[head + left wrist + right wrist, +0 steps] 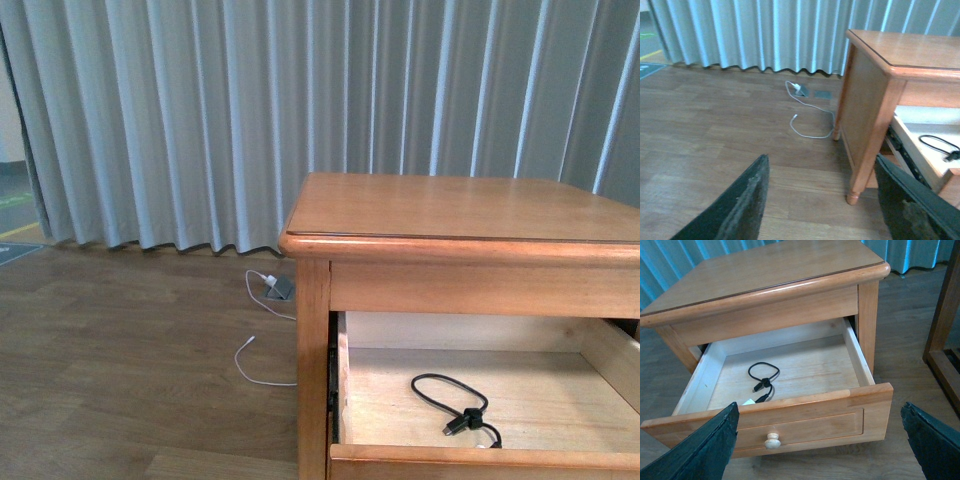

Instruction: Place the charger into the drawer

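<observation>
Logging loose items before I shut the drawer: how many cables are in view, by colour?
Black: 1, the charger, lying in the open drawer.
White: 1, the loose cable, on the floor beside the cabinet.
Total: 2.

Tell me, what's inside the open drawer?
Inside the drawer lies the charger: its black looped cable shows, but the drawer front covers most of its white block.

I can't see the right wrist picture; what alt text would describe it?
A honey-brown wooden drawer with a round knob stands pulled open under the cabinet top, and a charger with a thin black looped cable lies on its pale wood floor. The two dark fingers of the right gripper flank the drawer front, spread wide apart.
</observation>
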